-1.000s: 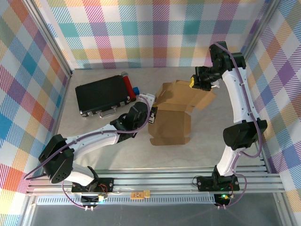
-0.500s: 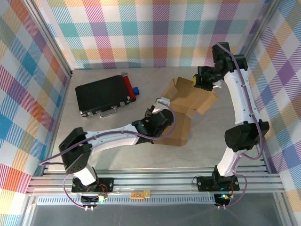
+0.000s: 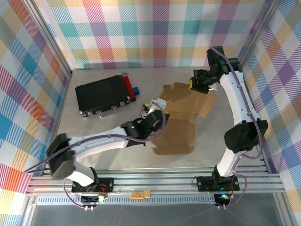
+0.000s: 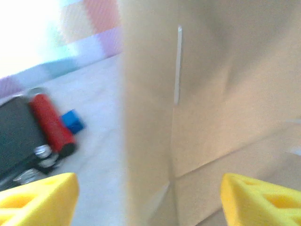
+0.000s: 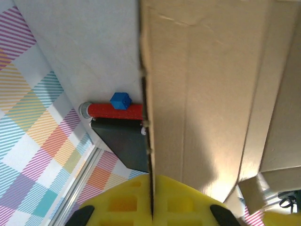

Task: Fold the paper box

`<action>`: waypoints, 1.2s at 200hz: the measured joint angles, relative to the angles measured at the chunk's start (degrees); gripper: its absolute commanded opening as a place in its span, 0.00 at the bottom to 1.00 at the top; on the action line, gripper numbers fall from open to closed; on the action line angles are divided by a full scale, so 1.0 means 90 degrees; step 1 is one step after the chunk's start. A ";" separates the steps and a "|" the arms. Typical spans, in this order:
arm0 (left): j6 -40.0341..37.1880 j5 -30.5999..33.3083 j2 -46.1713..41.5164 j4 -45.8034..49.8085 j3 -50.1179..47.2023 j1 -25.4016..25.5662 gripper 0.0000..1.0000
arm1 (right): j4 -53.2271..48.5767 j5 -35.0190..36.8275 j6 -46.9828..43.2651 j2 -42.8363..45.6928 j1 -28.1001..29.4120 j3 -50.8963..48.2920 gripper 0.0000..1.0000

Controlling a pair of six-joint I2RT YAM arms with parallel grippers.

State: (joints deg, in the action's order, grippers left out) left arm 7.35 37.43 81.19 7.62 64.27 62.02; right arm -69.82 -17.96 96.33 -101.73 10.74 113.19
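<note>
Brown cardboard, the paper box (image 3: 176, 127) lies mid-table, partly unfolded. The right arm arches over it, right gripper (image 3: 192, 85) pinching its far flap. The left arm reaches in high, left gripper (image 3: 150, 108) spread wide beside the box's left edge.

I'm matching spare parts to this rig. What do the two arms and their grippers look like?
The left arm and right arm have white links, black joints and a purple cable alongside. The left gripper and right gripper carry blocky yellow fingers with moulded hollows.
</note>
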 measured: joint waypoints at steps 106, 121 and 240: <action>0.1469 -0.4012 -0.2137 0.0826 -0.1013 -0.2941 0.54 | 0.3483 0.1185 -0.0289 0.0070 0.1132 -0.2737 0.00; 0.1564 -0.4124 -0.1987 0.0699 -0.1416 -0.3036 0.50 | 0.4398 0.1404 -0.0367 0.0204 0.1341 -0.3371 0.00; 0.0753 -0.5370 -0.0767 -0.1231 -0.2334 -0.3002 0.66 | 0.7038 0.1588 -0.0668 0.0537 0.1549 -0.4590 0.00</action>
State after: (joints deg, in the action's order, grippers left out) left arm 14.13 -10.90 74.28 -3.46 43.27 35.00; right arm -6.48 -3.66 90.32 -96.90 24.69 71.88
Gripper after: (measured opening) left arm 0.574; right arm 0.066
